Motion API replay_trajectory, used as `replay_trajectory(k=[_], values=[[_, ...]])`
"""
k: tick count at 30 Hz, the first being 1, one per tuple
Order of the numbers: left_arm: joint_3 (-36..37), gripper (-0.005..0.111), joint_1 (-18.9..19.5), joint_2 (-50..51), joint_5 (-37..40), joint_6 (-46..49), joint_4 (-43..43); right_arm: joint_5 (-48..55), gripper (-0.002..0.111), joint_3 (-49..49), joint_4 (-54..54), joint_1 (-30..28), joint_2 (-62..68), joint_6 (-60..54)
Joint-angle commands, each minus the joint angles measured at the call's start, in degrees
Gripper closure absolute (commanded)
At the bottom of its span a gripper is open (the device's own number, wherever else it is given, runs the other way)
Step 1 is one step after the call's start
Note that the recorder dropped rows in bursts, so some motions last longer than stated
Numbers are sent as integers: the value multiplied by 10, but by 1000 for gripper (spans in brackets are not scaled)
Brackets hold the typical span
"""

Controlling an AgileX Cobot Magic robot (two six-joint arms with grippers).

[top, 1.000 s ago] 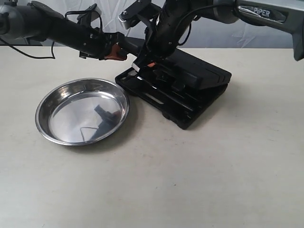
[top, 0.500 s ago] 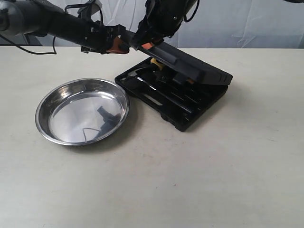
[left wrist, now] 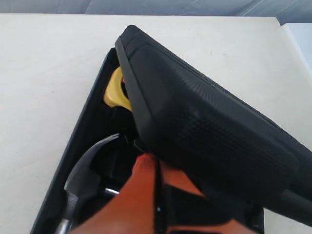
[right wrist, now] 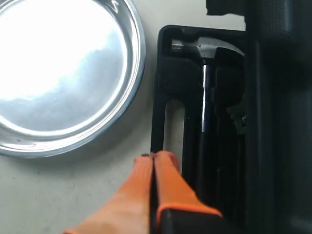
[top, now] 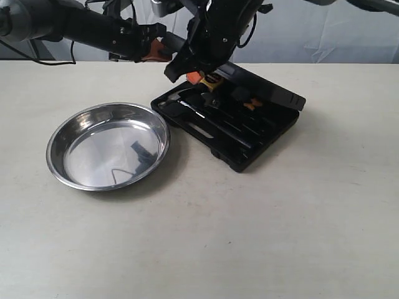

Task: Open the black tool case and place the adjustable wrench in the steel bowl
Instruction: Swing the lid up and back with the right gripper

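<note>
The black tool case (top: 249, 152) sits right of centre on the counter (top: 280, 230), its lid (top: 271, 92) tilted partway up. My left hand (left wrist: 156, 161) and right hand (right wrist: 153, 157) are at its far-left end, each with fingers pressed together. The steel bowl (top: 93, 152) lies just left of the case. I see the hammer (right wrist: 207, 48) inside; the adjustable wrench I cannot pick out.

Beige table (top: 280, 218), steel bowl (top: 93, 152), black tool case (top: 269, 93)

the steel bowl (top: 93, 156) gleams mirror-glossy; the plastic tool case (top: 265, 92) looks matt, textured.
</note>
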Motion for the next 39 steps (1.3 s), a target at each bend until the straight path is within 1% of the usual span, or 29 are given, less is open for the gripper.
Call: replay_trajectory(k=[1,8,17,22,28,35,39], values=[[-7,107,-4,-5,7,3,-16,-45,108,2,-27,-1,19,-5],[-7,107,-4,-5,5,3,-16,-60,108,2,-109,-1,30,19],[-7,107,-4,-5,3,3,-16,-65,108,2,-141,-1,44,21],[-7,107,-4,-5,3,3,-16,-70,108,2,-198,-1,53,58],[-7,107,-4,-5,3,3,-16,-74,108,2,-297,-1,54,127],[-7,107,-4,-5,3,4,-16,-113,108,2,-331,-1,54,146],[-7,107,-4,-5,3,4,-12,-120,108,-2,-382,-1,54,183]])
